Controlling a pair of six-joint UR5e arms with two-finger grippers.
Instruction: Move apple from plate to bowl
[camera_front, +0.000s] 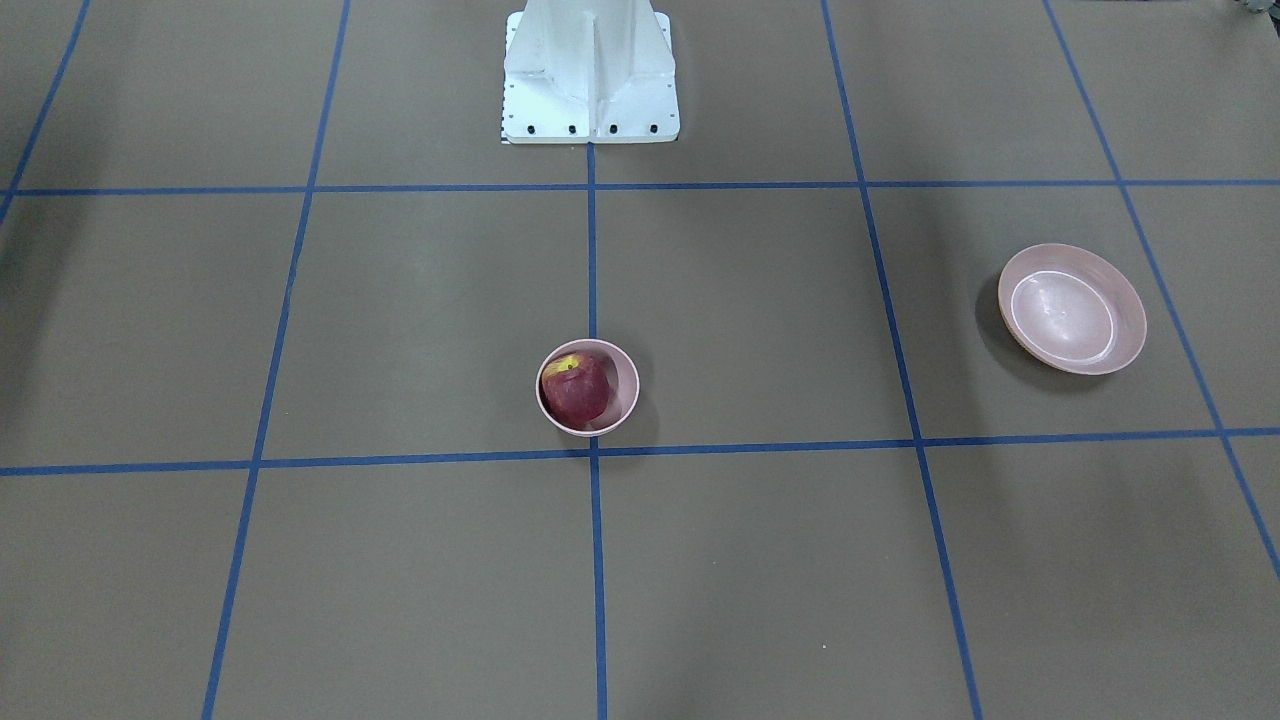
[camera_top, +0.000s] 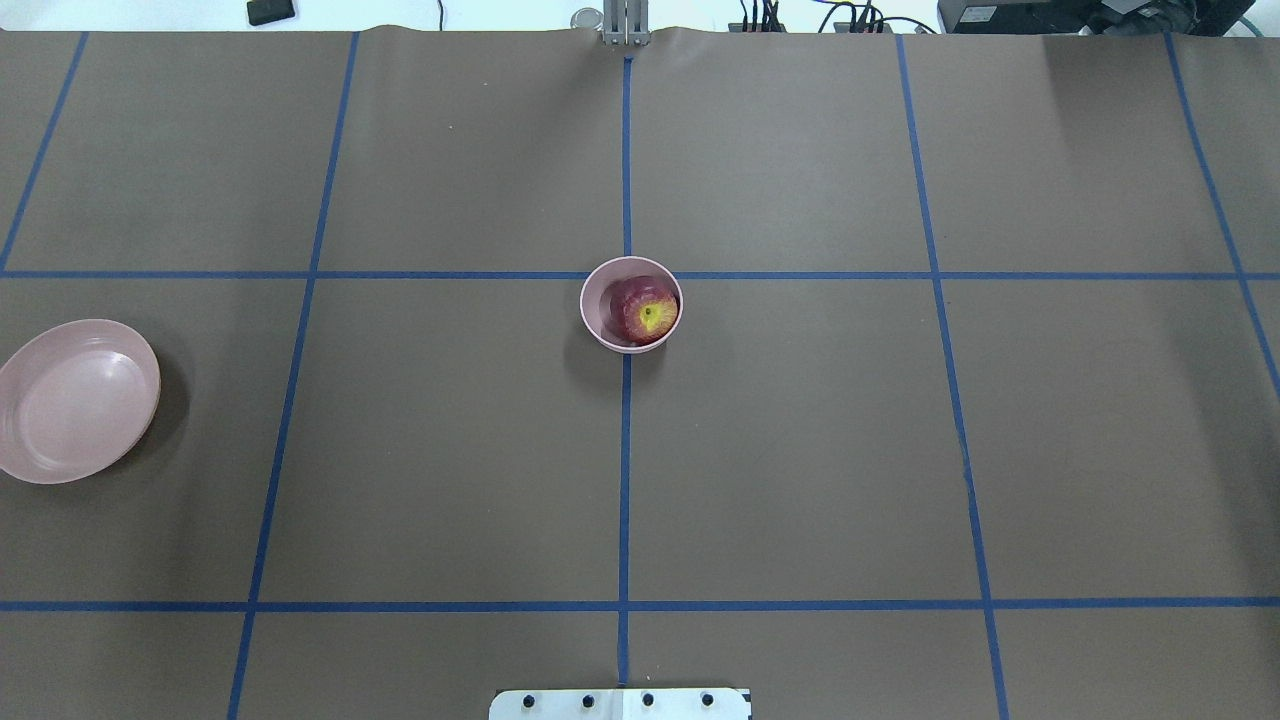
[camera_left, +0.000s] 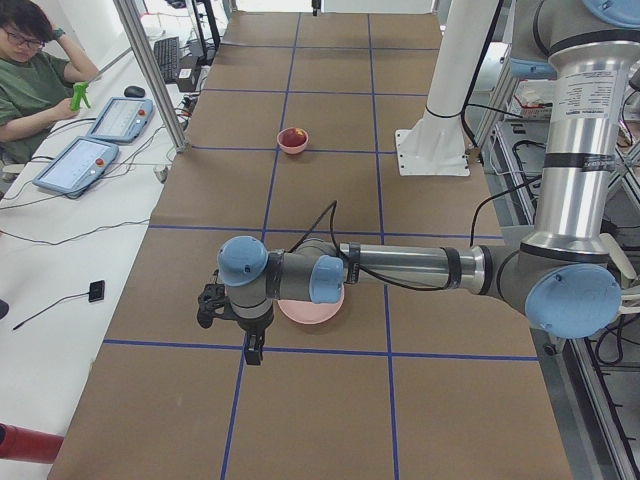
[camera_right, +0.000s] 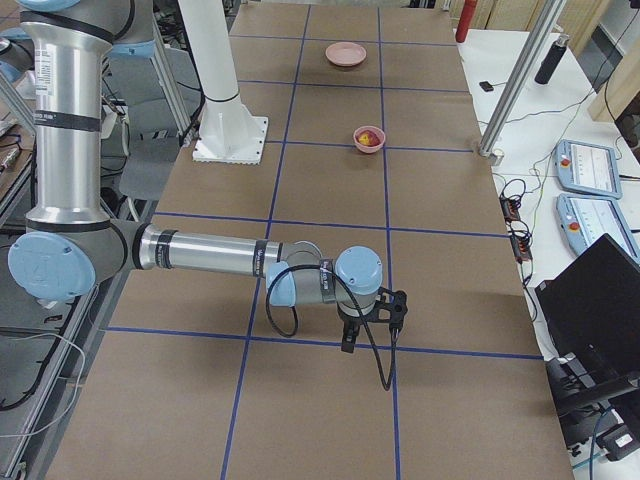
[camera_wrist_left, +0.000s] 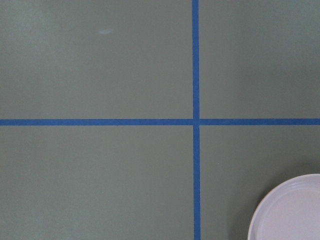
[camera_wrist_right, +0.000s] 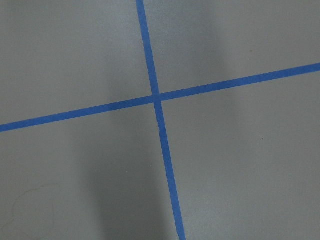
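Dark red apple (camera_front: 576, 388) sits inside the pink bowl (camera_front: 625, 385), well apart from the plate (camera_front: 1130, 322). Whether the left gripper (camera_left: 254, 350) or the right gripper (camera_right: 348, 342) is wide or narrow cannot be told.

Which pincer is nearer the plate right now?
Left. The left pincer hangs just beside the plate; the right pincer sits far off, on the bowl's other side.
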